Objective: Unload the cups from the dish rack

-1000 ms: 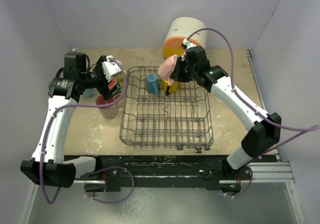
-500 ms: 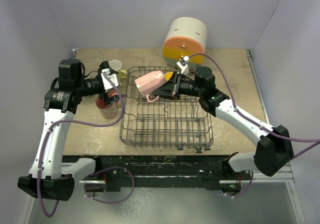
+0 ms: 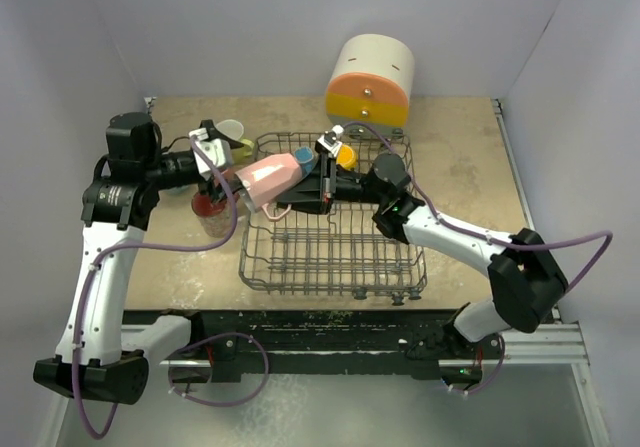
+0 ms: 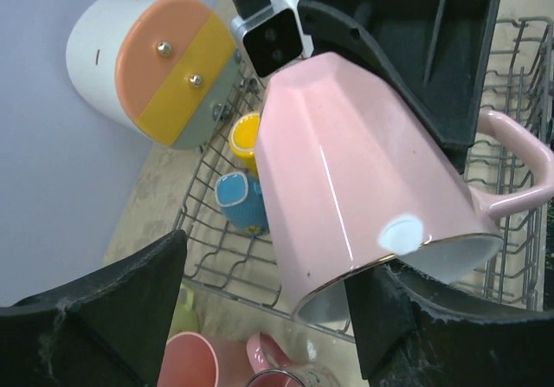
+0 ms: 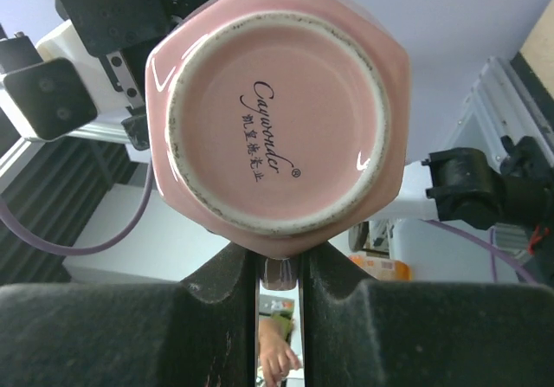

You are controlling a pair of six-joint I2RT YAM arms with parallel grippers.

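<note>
My right gripper (image 3: 312, 189) is shut on the handle of a pink mug (image 3: 268, 179) and holds it on its side above the left back part of the dish rack (image 3: 300, 285). The right wrist view shows the mug's base (image 5: 277, 110) and the handle pinched between the fingers (image 5: 279, 274). My left gripper (image 3: 222, 167) is open at the mug's mouth, and its right finger (image 4: 389, 326) is at the rim (image 4: 407, 261). A blue mug (image 3: 303, 155) and a yellow mug (image 3: 345, 154) stand in the rack.
A cream-orange-green cylinder (image 3: 370, 79) stands behind the rack. Left of the rack on the table are a pink mug (image 4: 195, 361), a clear glass (image 4: 277, 378) and a lime cup (image 3: 240, 148) with a white inside (image 3: 231, 129).
My right arm has carried the pink mug from the rack's back right across to the left and tipped it on its side. My left gripper has risen a little above the table cups to meet it.
</note>
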